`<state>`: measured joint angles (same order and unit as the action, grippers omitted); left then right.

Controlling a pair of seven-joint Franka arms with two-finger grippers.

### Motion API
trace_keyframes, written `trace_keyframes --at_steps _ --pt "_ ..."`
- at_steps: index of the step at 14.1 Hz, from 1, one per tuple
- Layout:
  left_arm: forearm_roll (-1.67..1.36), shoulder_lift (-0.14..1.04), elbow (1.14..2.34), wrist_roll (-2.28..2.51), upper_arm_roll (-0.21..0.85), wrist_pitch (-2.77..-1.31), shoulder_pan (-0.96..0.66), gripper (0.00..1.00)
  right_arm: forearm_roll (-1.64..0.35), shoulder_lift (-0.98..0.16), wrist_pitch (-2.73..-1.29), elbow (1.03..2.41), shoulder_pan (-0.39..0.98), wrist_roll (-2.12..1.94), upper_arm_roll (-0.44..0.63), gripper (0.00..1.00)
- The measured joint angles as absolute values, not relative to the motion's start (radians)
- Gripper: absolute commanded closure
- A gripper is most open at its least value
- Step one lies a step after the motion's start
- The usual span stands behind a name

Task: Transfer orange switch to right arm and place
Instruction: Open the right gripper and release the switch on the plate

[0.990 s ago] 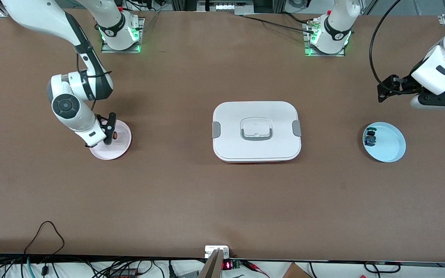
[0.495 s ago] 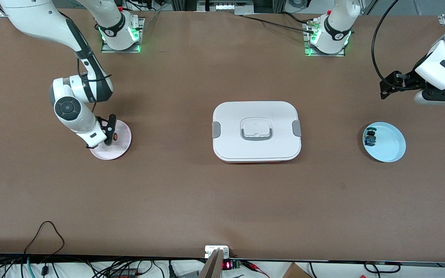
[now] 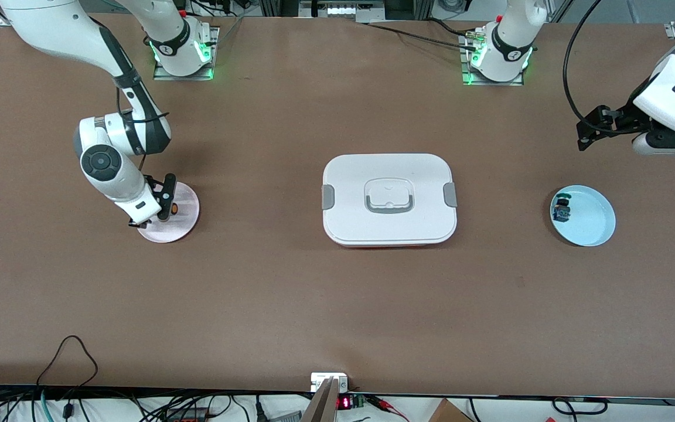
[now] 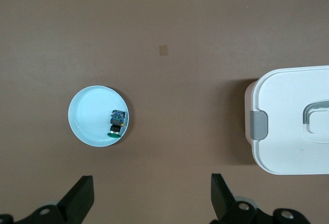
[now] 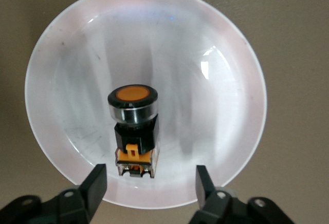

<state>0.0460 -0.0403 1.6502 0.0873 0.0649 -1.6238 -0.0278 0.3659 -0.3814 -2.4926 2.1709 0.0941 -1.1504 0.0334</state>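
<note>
Right wrist: claw [image 5: 149,183] open w/ orange switch [image 5: 133,131] on plate [image 5: 226,70].

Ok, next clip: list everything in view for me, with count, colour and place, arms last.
Small round pink plate: one, pale pink, toward the right arm's end of the table.
Orange-capped push-button switch: one, black body, orange cap, lying on the pink plate.
Rectangular lidded plastic box: one, white with grey clasps and handle, mid-table.
Small round blue plate: one, light blue, toward the left arm's end.
Blue-green-topped black switch: one, on the blue plate near its rim.
Right gripper: black, open, fingers either side of the orange switch.
Left gripper: black, open, over bare table, waiting.
</note>
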Motion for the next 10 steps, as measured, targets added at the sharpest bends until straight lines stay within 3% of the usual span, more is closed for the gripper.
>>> trace_keyframes --at_steps 5,10 --pt "0.046 -0.042 1.649 0.101 0.068 -1.624 -0.029 0.00 0.347 -0.282 -2.416 2.151 0.094 -1.147 0.004 0.00" --pt "0.046 -0.042 1.649 0.158 0.091 -1.614 -0.030 0.00 0.141 -0.168 -2.186 2.029 0.114 -1.145 -0.030 0.00"
